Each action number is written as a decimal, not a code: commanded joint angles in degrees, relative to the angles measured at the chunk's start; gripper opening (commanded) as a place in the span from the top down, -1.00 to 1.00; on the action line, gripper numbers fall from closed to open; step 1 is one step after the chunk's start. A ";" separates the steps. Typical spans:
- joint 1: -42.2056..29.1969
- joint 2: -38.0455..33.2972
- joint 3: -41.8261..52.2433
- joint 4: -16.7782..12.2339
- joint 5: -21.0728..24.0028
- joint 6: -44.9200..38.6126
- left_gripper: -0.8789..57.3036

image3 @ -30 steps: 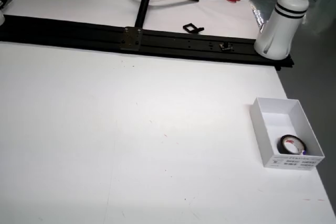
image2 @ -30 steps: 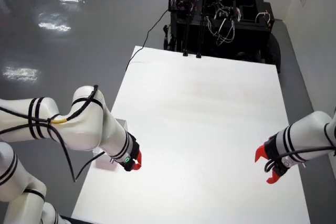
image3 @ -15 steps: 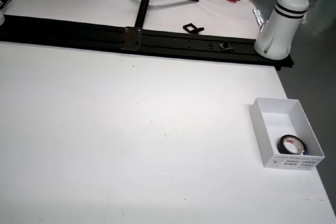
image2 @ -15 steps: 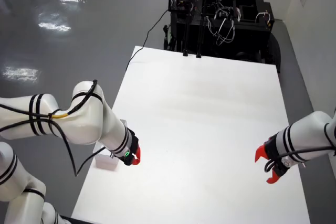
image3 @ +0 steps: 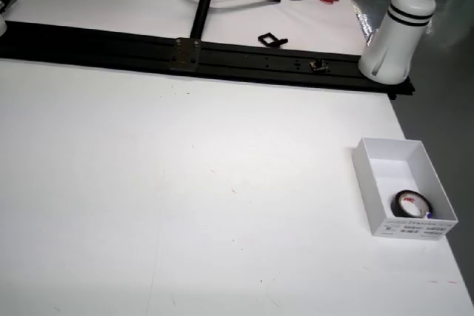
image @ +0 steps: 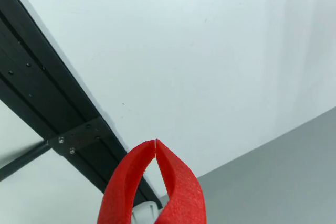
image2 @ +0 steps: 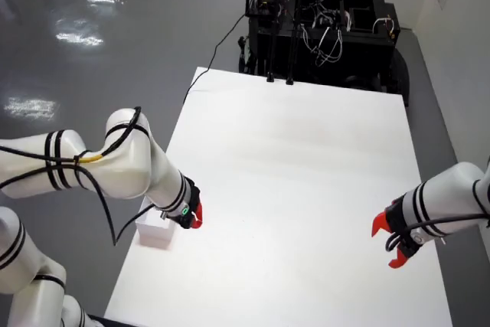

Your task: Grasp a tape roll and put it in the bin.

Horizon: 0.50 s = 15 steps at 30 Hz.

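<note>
The tape roll (image3: 411,203) lies flat inside the bin (image3: 368,173), in its near corner as the view from the side shows it. The bin sits by the desk (image3: 185,183) edge. The red tool (image: 155,142) holds nothing, tips touching, to the right of the bin in the view from above.

1. You get a high view from above, looking down the whole table (image2: 306,189).
2. Your side view sits low and near, sharing it.
3. Your gripper view looks close along its surface.
</note>
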State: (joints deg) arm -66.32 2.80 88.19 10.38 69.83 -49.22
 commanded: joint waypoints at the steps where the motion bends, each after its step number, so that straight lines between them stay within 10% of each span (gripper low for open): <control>1: 3.48 0.01 -0.04 0.26 -0.05 0.01 0.98; 15: 0.76 0.01 -0.04 0.17 -0.05 0.01 0.98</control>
State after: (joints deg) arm -64.35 2.81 88.15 10.57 69.81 -49.21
